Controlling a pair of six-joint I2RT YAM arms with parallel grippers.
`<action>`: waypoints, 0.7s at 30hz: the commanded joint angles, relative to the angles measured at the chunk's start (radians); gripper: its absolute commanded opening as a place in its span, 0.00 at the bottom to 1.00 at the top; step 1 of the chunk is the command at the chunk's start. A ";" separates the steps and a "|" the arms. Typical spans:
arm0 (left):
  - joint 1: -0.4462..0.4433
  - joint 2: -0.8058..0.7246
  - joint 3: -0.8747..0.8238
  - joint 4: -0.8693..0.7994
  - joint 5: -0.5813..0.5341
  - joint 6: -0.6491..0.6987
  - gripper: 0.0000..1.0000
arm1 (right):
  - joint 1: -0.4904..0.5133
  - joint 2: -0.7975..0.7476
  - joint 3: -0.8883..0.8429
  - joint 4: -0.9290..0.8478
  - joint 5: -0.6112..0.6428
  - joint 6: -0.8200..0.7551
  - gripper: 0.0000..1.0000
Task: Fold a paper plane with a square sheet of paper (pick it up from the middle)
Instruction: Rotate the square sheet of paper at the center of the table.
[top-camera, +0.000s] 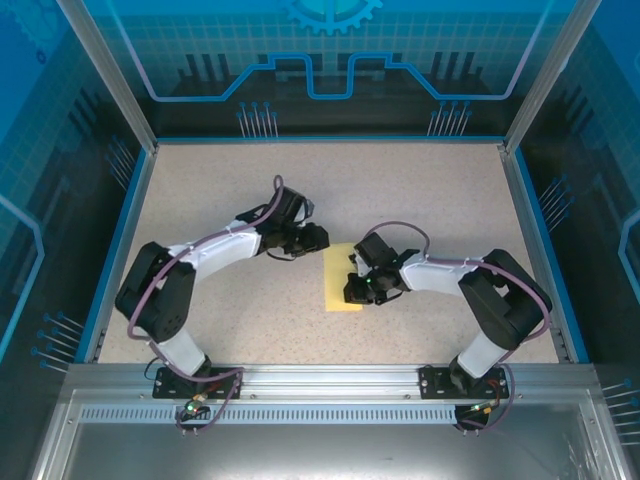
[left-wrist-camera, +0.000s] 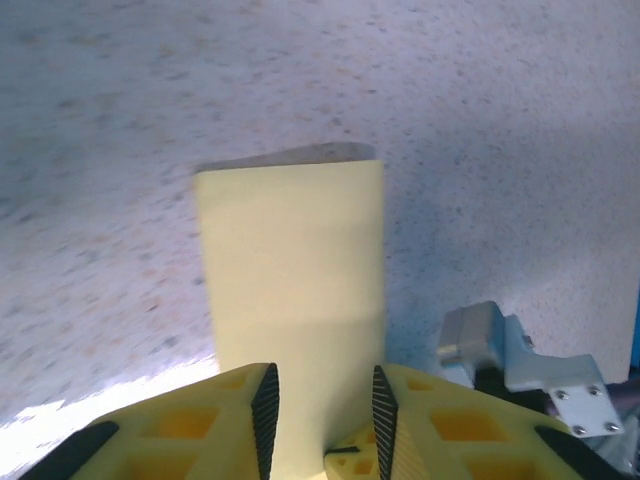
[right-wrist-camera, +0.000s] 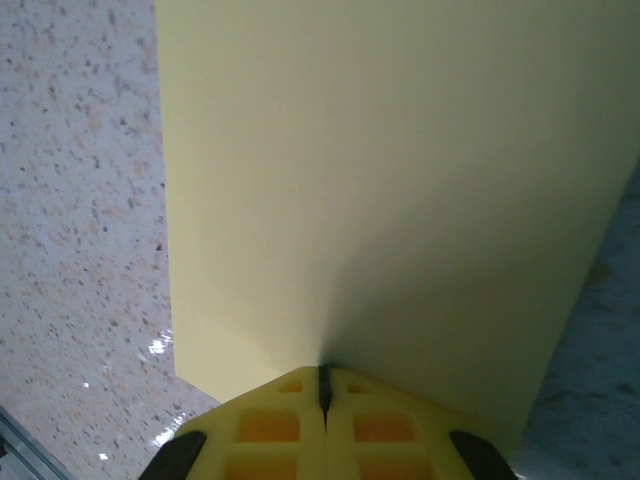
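Right gripper (right-wrist-camera: 322, 378) shut on top of the yellow paper (right-wrist-camera: 400, 180) (plain from its wrist camera), left gripper (left-wrist-camera: 322, 378) jaws apart over the paper, speckled table (top-camera: 230, 180) seen from overhead.

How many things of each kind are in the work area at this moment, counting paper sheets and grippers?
Yellow paper sheet: 1
Grippers: 2 (left gripper, right gripper)
Total: 3
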 joint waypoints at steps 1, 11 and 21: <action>0.012 -0.072 -0.080 -0.056 -0.112 -0.077 0.37 | 0.094 0.031 -0.051 0.064 0.042 0.161 0.02; 0.053 -0.280 -0.270 -0.091 -0.239 -0.192 0.56 | 0.105 0.190 0.274 0.036 0.061 0.141 0.03; 0.060 -0.387 -0.320 -0.110 -0.242 -0.221 0.75 | -0.053 0.231 0.388 -0.162 0.078 -0.035 0.05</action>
